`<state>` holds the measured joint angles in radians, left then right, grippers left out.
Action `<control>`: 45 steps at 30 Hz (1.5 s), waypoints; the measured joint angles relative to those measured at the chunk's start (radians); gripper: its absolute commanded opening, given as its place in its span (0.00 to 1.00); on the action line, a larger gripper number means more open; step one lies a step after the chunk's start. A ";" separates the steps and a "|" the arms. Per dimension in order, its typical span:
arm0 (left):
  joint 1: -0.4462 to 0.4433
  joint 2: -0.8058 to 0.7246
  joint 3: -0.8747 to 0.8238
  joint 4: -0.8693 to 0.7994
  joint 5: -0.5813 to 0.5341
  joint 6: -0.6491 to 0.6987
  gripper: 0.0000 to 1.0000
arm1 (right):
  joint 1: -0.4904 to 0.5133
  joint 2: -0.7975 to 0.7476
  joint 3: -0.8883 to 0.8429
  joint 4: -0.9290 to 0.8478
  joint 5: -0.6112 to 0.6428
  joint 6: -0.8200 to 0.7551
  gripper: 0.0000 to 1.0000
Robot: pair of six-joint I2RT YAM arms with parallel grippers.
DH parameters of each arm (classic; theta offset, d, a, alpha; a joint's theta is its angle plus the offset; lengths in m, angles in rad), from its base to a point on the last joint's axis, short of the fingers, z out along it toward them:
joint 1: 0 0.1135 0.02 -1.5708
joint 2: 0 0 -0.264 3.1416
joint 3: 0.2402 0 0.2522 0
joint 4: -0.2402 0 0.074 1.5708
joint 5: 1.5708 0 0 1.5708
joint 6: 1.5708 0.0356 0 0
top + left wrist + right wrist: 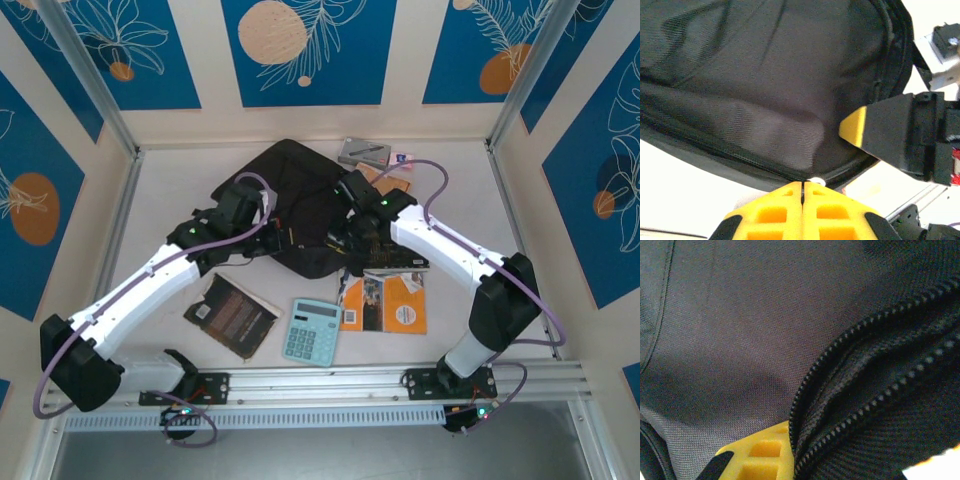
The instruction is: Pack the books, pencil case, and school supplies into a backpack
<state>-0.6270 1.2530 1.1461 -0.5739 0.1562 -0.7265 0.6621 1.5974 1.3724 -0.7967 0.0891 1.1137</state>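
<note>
While my left gripper sits pinched together on the backpack rim at frame bottom, my right gripper is clamped on the zip edge; the opening runs diagonally to upper right, orange books lying below it, nearer the right arm

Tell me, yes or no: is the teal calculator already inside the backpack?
No, the teal calculator lies on the table outside the backpack, between a dark brown book and an orange book.
</note>
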 measured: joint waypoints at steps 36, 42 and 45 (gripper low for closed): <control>0.338 -0.060 -0.106 -0.089 0.072 0.029 0.12 | -0.050 -0.171 -0.178 0.211 -0.117 -0.404 0.00; 0.361 -0.097 -0.104 -0.151 -0.013 0.056 0.43 | -0.049 -0.132 -0.227 0.266 -0.154 -0.420 0.08; 0.362 -0.138 -0.102 -0.180 -0.060 0.068 0.53 | -0.049 -0.107 -0.281 0.295 -0.169 -0.421 0.22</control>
<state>-0.2646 1.1149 1.0443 -0.7540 0.0959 -0.6582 0.6128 1.4902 1.0912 -0.5014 -0.0795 0.6930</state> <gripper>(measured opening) 0.478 0.121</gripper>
